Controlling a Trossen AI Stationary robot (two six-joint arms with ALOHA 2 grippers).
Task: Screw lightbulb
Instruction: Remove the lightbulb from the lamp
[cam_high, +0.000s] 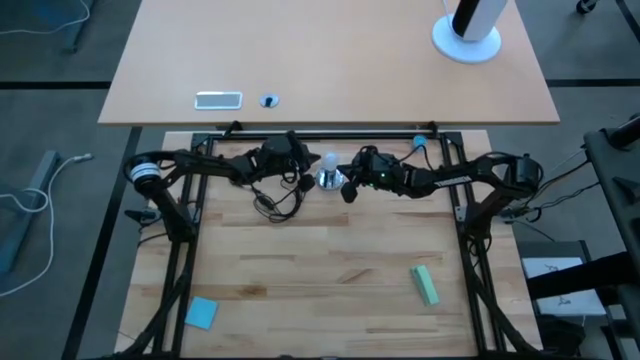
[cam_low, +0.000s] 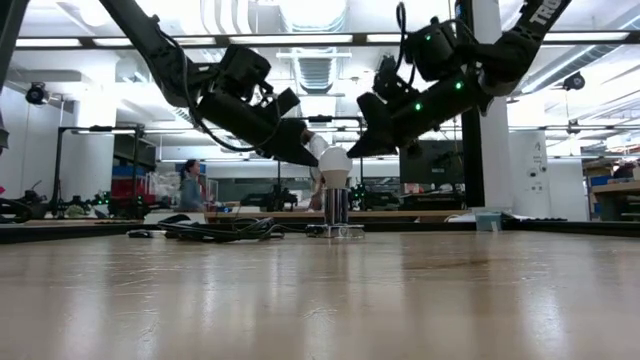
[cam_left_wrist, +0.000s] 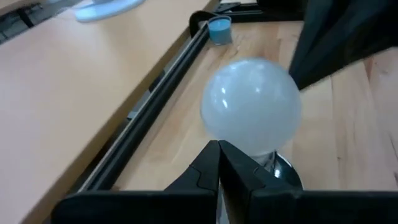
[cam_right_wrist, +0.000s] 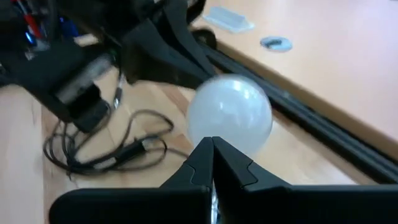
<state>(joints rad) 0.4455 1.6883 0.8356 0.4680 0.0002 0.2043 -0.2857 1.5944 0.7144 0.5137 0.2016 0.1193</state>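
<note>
The frosted white lightbulb stands upright, its base in the round silver socket. The socket rests on the wooden table near the far edge. My left gripper is shut, with its tips at the bulb's left side. My right gripper is shut too, with its tips at the bulb's right side. In the high view the bulb sits between the two grippers. My left gripper has its shut fingertips against the bulb's glass globe, low on the side toward the table's left. It comes in slanting down from the left. The bulb stays upright in the socket. My right gripper has its shut fingertips at the opposite side of the globe, slanting down from the table's right. Whether they press on the glass or only reach it, I cannot tell.
The socket's black cord lies looped left of the bulb. A small blue cap sits at the far right by the rail. A green block and a blue square lie nearer. A person shows in the room behind.
</note>
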